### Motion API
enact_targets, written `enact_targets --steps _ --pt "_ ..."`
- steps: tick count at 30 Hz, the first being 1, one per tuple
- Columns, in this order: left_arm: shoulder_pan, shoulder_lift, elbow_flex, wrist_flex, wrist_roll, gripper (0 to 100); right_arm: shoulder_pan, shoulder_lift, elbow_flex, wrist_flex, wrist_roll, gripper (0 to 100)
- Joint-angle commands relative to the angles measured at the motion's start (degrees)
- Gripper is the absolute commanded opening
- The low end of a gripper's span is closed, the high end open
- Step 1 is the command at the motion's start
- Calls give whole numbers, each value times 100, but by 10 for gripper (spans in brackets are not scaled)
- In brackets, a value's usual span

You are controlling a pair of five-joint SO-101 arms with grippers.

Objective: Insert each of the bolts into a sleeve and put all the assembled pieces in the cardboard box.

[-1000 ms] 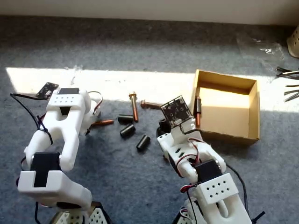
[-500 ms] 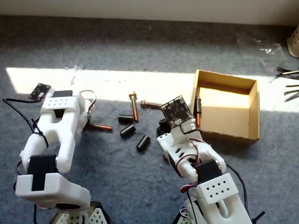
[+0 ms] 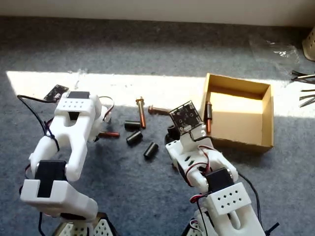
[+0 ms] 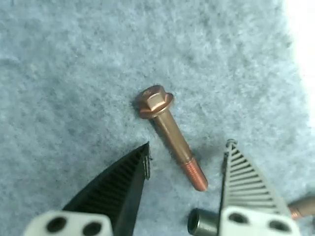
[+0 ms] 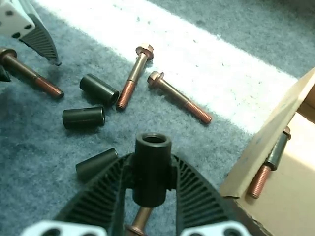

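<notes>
The left hand [image 4: 188, 144] is held open astride a copper bolt [image 4: 170, 129] lying on the worktop [image 4: 74, 73]. A black sleeve [image 5: 153, 145], seemingly upright, is clamped in the right hand [image 5: 152, 167]. One assembled piece [image 3: 208, 114] lies in the cardboard box [image 3: 241, 84].

- Three bare bolts on the carpet [image 3: 147, 54]: left bolt [image 3: 109, 133], middle bolt [image 3: 141, 114], right bolt [image 3: 158, 110].
- Three loose sleeves: far sleeve [image 3: 131, 125], middle sleeve [image 3: 134, 137], near sleeve [image 3: 150, 150].
- One held sleeve [image 5: 153, 160] in the right gripper [image 5: 152, 169], one bolt end [image 5: 139, 221] showing just under it.
- One assembled piece [image 3: 208, 117], a bolt in its sleeve.
- One cardboard box [image 3: 238, 82].
</notes>
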Motion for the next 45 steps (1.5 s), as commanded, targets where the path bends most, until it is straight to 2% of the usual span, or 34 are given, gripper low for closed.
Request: enact_targets --steps 1,8,16,23,33,40,42,45 --pt "-31 -40 -268 123 44 231 66 -119 -66 -145 53 5" --pt "-189 48 -259 123 44 231 66 -119 -66 -145 53 5" --pt "-400 1024 -822 79 53 231 66 -119 -66 -145 53 5" --pt "-418 1059 -1218 615 26 231 66 -119 -66 -145 53 5" --pt "-796 1086 -1200 615 9 231 66 -119 -66 -145 53 5" --pt "-813 1095 -1200 615 9 230 66 -119 -66 -145 53 5" --pt "-813 1095 -1200 615 9 197 66 -119 -66 -145 53 5" --pt "-822 1103 -1200 598 9 71 66 -119 -66 -145 53 5"
